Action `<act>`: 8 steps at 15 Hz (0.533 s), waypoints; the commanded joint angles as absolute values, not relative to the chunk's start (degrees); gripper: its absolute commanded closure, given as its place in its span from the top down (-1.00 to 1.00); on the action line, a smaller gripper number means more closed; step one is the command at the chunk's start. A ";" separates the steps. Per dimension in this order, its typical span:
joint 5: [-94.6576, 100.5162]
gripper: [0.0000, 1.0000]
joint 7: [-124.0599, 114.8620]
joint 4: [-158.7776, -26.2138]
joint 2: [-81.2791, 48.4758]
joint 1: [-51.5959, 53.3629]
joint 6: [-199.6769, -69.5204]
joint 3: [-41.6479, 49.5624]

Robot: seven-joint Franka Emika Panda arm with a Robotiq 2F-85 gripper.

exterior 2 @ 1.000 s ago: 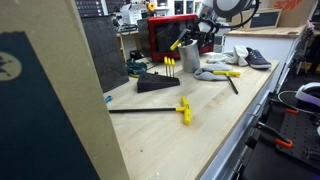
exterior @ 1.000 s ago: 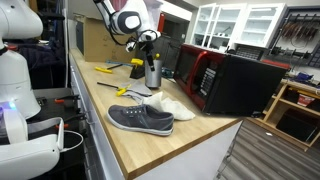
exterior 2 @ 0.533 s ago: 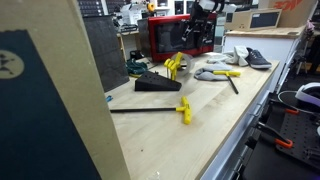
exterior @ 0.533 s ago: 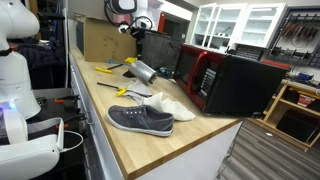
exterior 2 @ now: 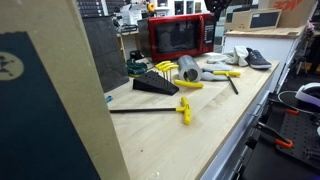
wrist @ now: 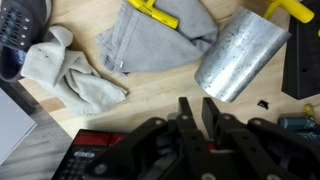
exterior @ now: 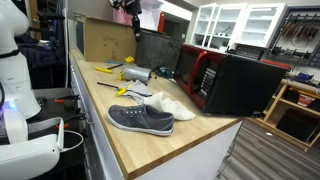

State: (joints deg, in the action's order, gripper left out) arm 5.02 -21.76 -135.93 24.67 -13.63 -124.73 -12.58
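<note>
A dull metal cup (wrist: 240,55) lies on its side on the wooden bench (wrist: 150,85), its mouth toward the yellow hex keys (exterior 2: 165,68). Both exterior views show the cup (exterior: 138,74) (exterior 2: 187,68) tipped over. My gripper (wrist: 197,112) hangs well above the bench, up and away from the cup, shut with nothing between its fingers. In an exterior view only its lower part (exterior: 128,6) shows at the top edge. A grey cloth (wrist: 160,38) lies beside the cup.
A grey shoe (exterior: 140,119) and a white cloth (exterior: 170,105) lie toward the bench's near end. A red-and-black microwave (exterior: 225,80) stands along the back. Yellow-handled tools (exterior 2: 222,73), a black wedge stand (exterior 2: 155,87) and a yellow T-handle (exterior 2: 183,110) lie about.
The cup, upright under the gripper a second ago, has tipped and now lies on its side with a yellow-handled tool spilled out. The gripper has risen and shut.
</note>
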 commanded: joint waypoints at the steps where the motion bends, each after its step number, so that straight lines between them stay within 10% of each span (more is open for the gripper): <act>1: 7.71 -1.00 -20.73 -137.34 27.73 -9.47 -120.40 -9.32; 2: 7.08 -1.00 -18.67 -137.28 27.76 -8.17 -118.60 -8.34; 3: 6.47 -0.48 -16.72 -137.02 27.61 -6.92 -116.39 -7.53; 8: 9.26 0.09 -10.56 -137.17 26.67 -3.57 -107.66 -6.28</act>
State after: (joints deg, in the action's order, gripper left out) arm 6.83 -13.42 -136.81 26.50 -5.28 -111.76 -7.12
